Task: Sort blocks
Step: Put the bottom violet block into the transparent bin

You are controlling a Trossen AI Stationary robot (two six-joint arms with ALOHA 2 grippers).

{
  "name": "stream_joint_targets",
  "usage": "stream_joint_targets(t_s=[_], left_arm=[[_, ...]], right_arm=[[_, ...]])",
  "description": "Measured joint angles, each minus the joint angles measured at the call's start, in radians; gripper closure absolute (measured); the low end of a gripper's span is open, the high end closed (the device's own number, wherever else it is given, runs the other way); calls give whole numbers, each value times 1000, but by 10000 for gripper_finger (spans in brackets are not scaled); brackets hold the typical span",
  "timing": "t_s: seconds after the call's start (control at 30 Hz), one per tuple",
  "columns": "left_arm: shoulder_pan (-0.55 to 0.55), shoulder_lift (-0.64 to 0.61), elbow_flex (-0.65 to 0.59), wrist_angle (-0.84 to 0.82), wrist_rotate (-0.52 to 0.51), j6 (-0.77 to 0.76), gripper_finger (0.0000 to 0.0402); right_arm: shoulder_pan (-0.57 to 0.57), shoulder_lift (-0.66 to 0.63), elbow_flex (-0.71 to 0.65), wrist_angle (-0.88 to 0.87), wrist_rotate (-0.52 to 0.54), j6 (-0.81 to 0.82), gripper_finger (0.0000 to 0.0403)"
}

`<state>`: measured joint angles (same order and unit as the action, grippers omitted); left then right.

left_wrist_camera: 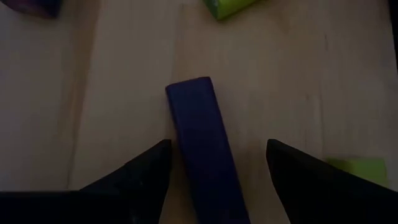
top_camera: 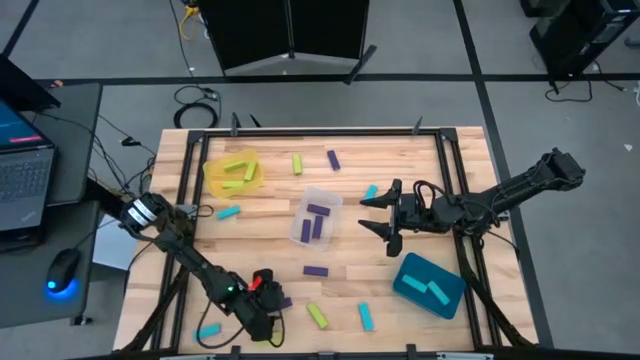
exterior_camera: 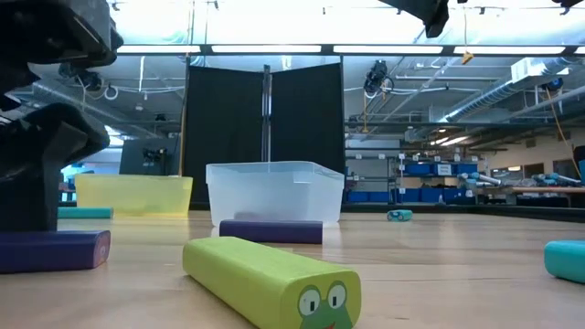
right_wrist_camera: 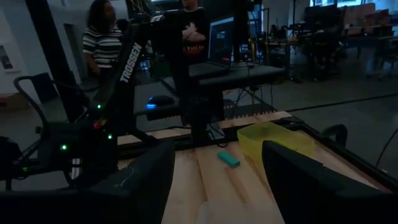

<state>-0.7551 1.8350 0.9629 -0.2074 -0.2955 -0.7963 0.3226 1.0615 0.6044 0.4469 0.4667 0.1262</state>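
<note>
Lime-green, purple and cyan blocks lie scattered on the wooden table. My left gripper (top_camera: 268,300) (left_wrist_camera: 217,146) is low at the near edge and open, with its fingers on either side of a purple block (left_wrist_camera: 202,149) (exterior_camera: 50,251) that lies flat on the wood. My right gripper (top_camera: 377,214) (right_wrist_camera: 214,180) is open and empty. It hovers above the table, right of the clear tray (top_camera: 315,215), and points toward the left edge. Loose blocks include a lime one (top_camera: 317,315) (exterior_camera: 270,283) and a purple one (top_camera: 316,270) (exterior_camera: 270,231). My left gripper comes down from above with its fingers along the purple block's long sides. One finger (left_wrist_camera: 149,168) lies close against the block's side (left_wrist_camera: 180,149), but I cannot tell whether it touches. The other finger stands clear of it.
A yellow tray (top_camera: 235,172) with lime blocks sits far left, the clear tray holds purple blocks, and a teal tray (top_camera: 430,283) with cyan blocks sits near right. More loose blocks lie at the far edge (top_camera: 333,159) and near edge (top_camera: 366,317). People stand beyond the table's left side (right_wrist_camera: 106,37).
</note>
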Motion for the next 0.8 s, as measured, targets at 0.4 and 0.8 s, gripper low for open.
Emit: stream_joint_targets(t_s=[0.4, 0.8], left_arm=[[0, 11, 0, -61, -35, -28, 302], [40, -208, -6, -126, -299, 167, 297]], right_arm=[[-18, 0, 0, 1, 0, -6, 151], [-19, 0, 0, 11, 1, 1, 151]])
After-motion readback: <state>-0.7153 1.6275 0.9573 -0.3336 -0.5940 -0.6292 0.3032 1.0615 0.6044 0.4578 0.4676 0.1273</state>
